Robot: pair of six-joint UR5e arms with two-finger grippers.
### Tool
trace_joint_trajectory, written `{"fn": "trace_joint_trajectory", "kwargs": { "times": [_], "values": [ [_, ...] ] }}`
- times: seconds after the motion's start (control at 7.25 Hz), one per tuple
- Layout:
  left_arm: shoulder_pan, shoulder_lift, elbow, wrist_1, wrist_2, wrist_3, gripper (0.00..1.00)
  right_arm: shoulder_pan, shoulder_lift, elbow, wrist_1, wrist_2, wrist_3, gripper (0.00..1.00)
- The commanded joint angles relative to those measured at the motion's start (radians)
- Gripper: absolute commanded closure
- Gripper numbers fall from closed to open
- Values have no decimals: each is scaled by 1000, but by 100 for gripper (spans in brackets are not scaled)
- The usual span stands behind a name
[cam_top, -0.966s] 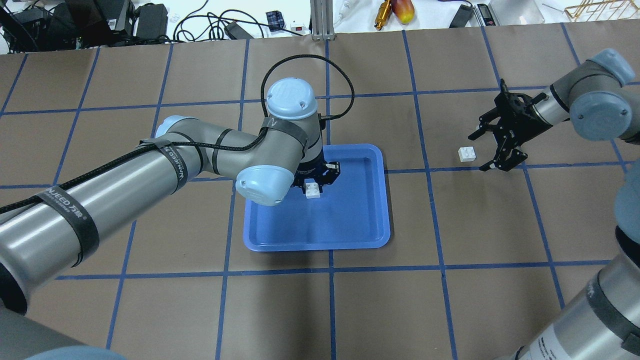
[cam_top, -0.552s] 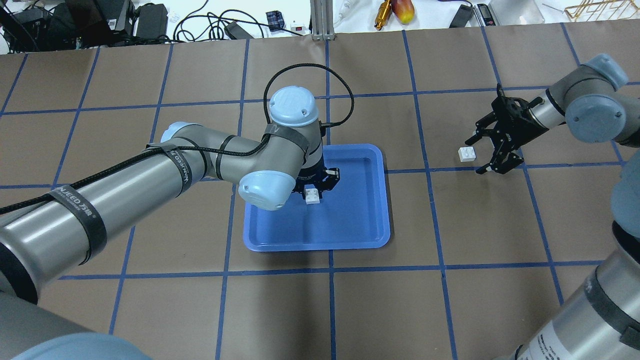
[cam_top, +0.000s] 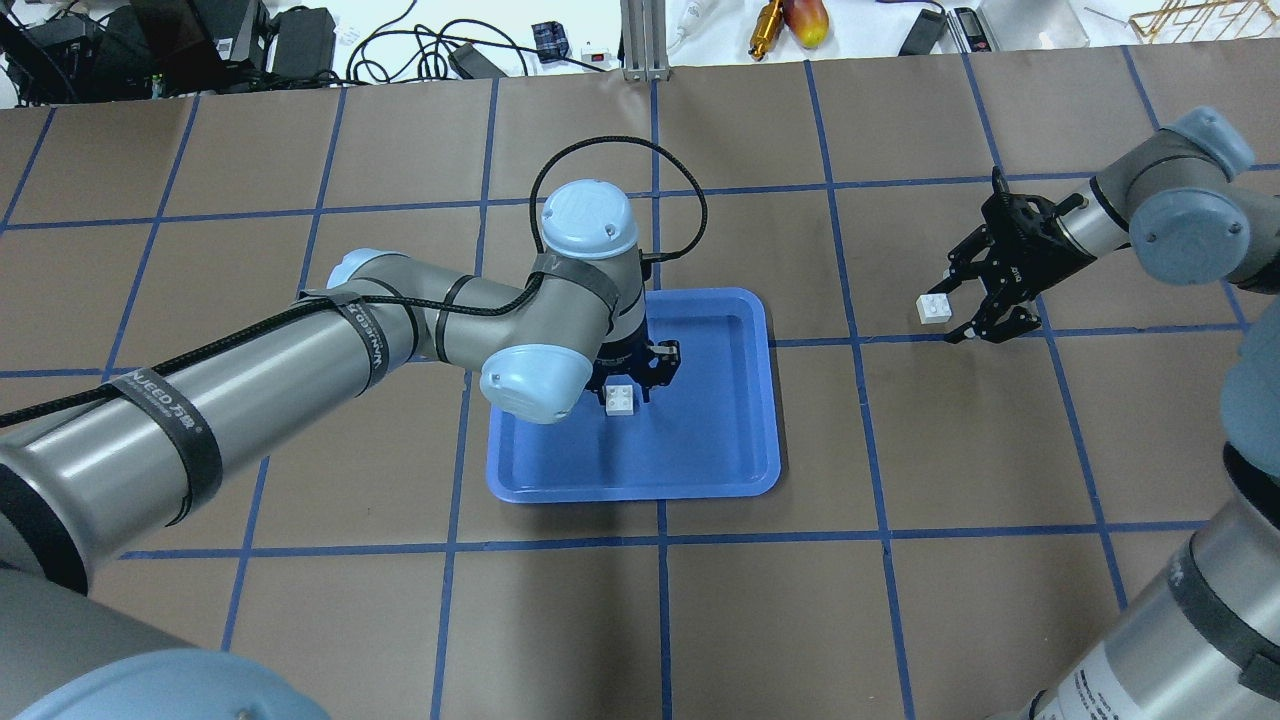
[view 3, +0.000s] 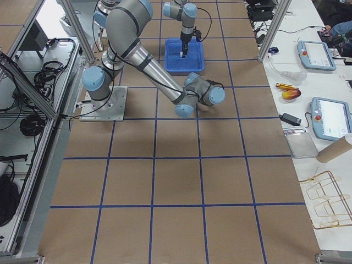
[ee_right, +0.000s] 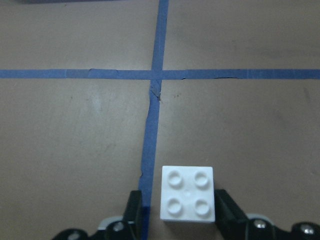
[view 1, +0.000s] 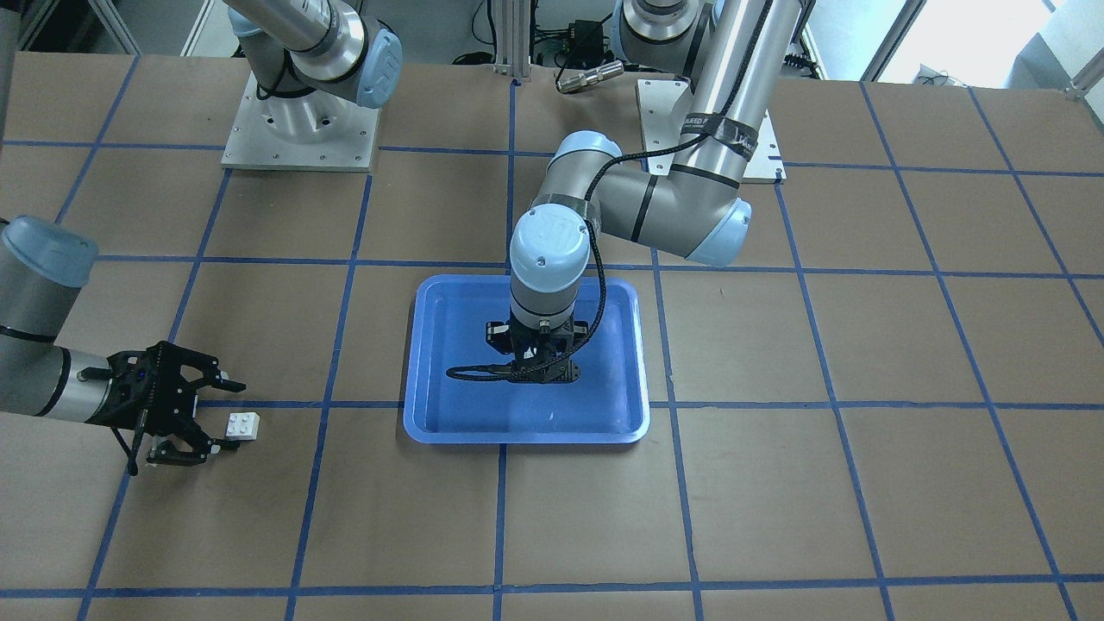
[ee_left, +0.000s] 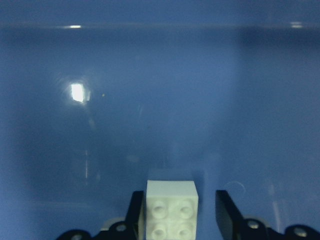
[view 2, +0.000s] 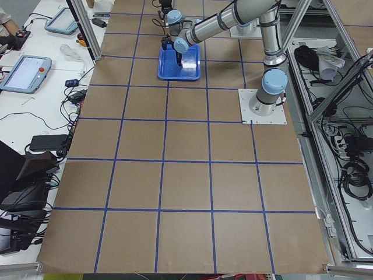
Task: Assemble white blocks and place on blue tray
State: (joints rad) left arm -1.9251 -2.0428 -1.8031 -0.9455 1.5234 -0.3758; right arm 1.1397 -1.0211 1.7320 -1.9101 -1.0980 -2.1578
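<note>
First white block (cam_top: 621,398) inside the blue tray (cam_top: 700,470), second white block (cam_top: 935,308) out on the bare desk (cam_top: 300,620) — the two not yet joined.

The first white block sits studs-up near the tray's middle, between the fingers of the left gripper (ee_left: 178,200). Its jaws stand parted wider than the block, and the wrist view shows a gap on one side (whether the block rests on the tray floor cannot be told). The tray lies about midway between the desk's left and right ends, well away from every corner. The second white block lies studs-up on the brown surface, off the tray toward the desk's right end yet well short of that edge, just beside a blue tape line (ee_right: 155,100). The right gripper (cam_top: 955,311) is released, its fingers straddling this block — one close against a side, the other standing off.
</note>
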Motion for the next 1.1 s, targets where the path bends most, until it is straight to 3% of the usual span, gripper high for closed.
{"fn": "trace_joint_trajectory", "kwargs": {
  "times": [0.0,0.14,0.28,0.41,0.55,0.69,0.97],
  "values": [
    [0,6,13,1,-3,3,23,3,-2,0,-35,-6,1,100],
    [17,33,46,1,7,50,16,5,-16,0,-32,-10,4,100],
    [78,42,48,-28,5,107,16,17,-58,6,-18,-8,21,100],
    [131,55,41,-47,-8,116,32,53,-116,7,20,-7,101,100],
    [146,64,13,-59,-9,156,55,87,-172,12,46,4,224,100],
    [147,67,-25,-43,-12,200,65,141,-213,26,48,7,293,100],
    [146,70,-50,-44,-57,196,84,175,-282,165,19,100,308,100]
  ]
}}
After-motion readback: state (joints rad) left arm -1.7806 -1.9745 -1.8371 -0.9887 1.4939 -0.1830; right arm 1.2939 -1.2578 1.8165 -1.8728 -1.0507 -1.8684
